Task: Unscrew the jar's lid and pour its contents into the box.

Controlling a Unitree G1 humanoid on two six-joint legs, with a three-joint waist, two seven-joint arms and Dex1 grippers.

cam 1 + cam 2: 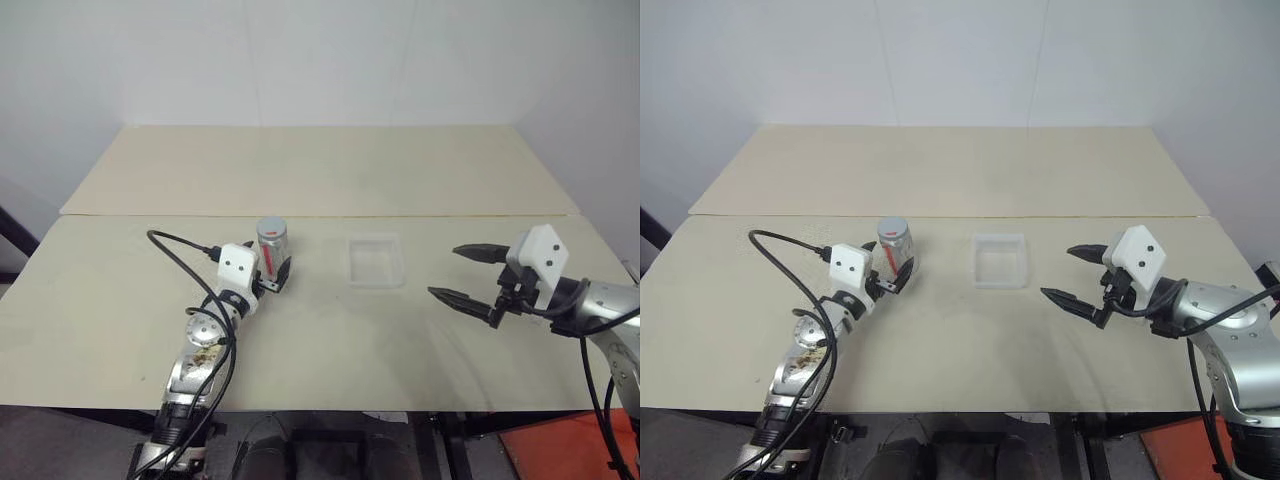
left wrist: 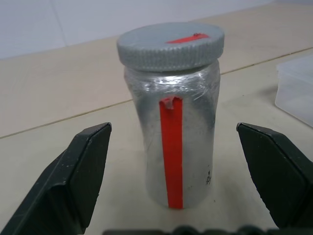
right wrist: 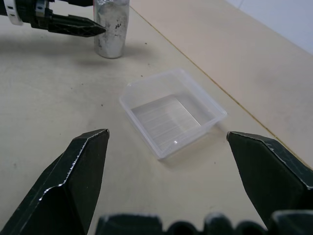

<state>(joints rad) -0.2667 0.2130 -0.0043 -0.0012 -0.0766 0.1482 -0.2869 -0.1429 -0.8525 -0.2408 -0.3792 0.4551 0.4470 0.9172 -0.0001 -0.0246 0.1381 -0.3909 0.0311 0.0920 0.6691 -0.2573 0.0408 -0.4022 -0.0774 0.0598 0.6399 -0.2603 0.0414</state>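
On the pale surface (image 1: 320, 330), my released left end effector (image 2: 173, 147) straddles the jar (image 2: 176, 142); an off-centre squeeze could topple it.

Looked like a lab/test room, not a home. Bare white walls (image 1: 320, 60), no decor. Two plain beige tables (image 1: 320, 170) butted edge to edge as a workbench. Exposed cabling (image 1: 180, 245) over the bench; orange-red floor patch (image 1: 560, 445) at near right.
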